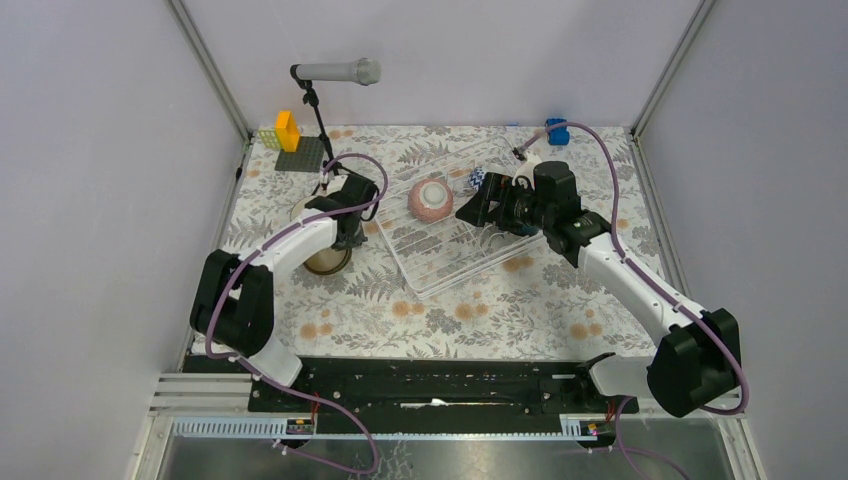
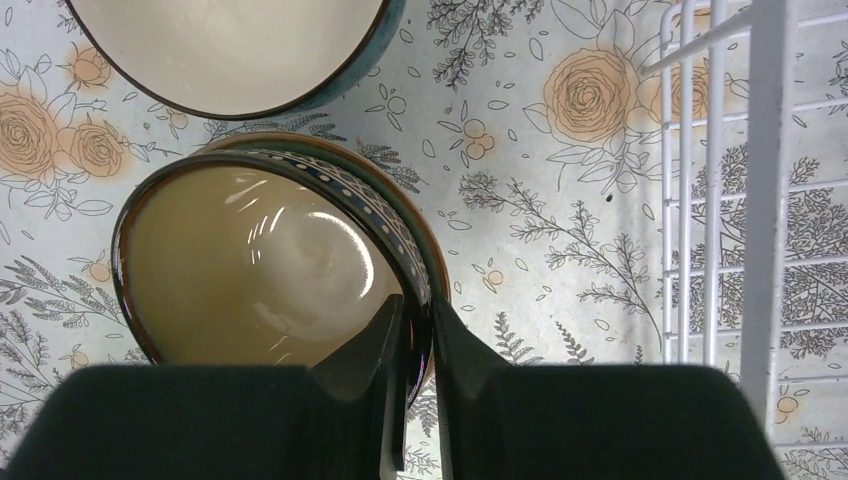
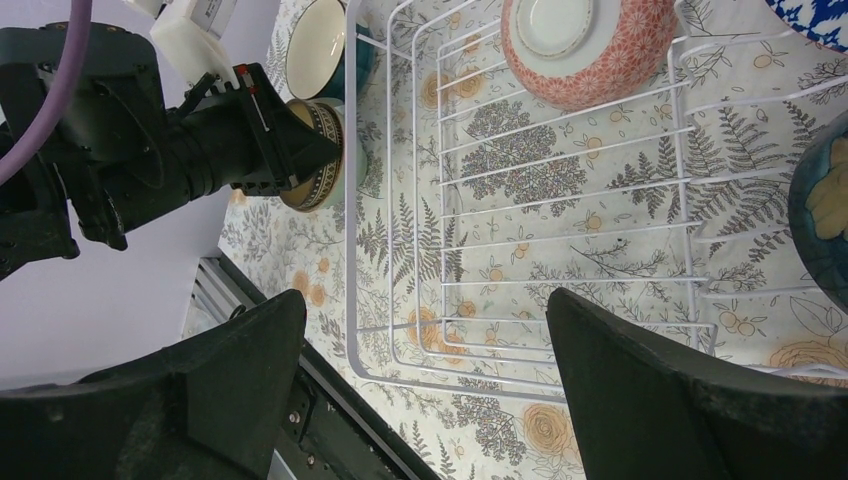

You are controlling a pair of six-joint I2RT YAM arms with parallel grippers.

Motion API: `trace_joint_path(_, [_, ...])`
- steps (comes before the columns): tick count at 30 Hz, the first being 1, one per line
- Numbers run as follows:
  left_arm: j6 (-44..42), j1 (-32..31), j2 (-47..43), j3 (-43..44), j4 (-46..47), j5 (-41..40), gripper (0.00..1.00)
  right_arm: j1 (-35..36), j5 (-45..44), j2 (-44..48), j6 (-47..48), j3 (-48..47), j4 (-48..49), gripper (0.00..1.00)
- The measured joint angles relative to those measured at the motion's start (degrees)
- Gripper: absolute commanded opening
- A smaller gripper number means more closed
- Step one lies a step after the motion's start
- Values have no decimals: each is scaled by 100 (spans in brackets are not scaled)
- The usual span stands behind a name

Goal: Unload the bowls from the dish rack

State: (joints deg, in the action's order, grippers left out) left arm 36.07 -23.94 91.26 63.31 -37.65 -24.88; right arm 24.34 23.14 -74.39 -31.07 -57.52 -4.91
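Note:
The white wire dish rack (image 1: 455,250) lies at the table's middle. A pink bowl (image 1: 431,199) sits upside down in it, also seen in the right wrist view (image 3: 590,45). A blue-white zigzag bowl (image 1: 478,178) and a dark teal and gold bowl (image 3: 825,215) are at the rack's far side. My left gripper (image 2: 418,340) is left of the rack, shut on the rim of a dark brown bowl (image 2: 260,265) with a patterned band. A second rim shows close around that bowl. A teal bowl with white inside (image 2: 230,50) stands beside it. My right gripper (image 3: 425,340) is open and empty over the rack.
A grey baseplate (image 1: 300,155) with yellow bricks and a microphone stand (image 1: 320,110) are at the back left. A blue object (image 1: 556,131) is at the back right. The rack's wire side (image 2: 740,200) is just right of my left gripper.

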Motion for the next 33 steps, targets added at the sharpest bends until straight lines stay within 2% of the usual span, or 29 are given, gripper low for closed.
trace_joint_path(4, [-4,-26,-2,90,-118,11,48,0,-4,11,4,0,0,97])
trace_joint_path(7, [-13,-76,-9,195,-190,11,54,0,-7,15,7,0,-2,97])
trace_joint_path(15, [-28,-201,-387,225,-354,50,58,0,-17,42,28,0,-7,97])
trace_joint_path(18, [-68,-234,-509,234,-380,114,51,0,-17,44,26,0,-9,97])
trace_joint_path(21, [-125,-262,-529,236,-398,131,49,0,-15,44,26,0,-15,97])
trace_joint_path(28, [-157,-367,-660,236,-437,232,53,0,-15,37,42,-7,-57,100])
trace_joint_path(33, [-278,-496,-1392,138,-63,863,60,13,-98,-225,142,-192,-219,100])
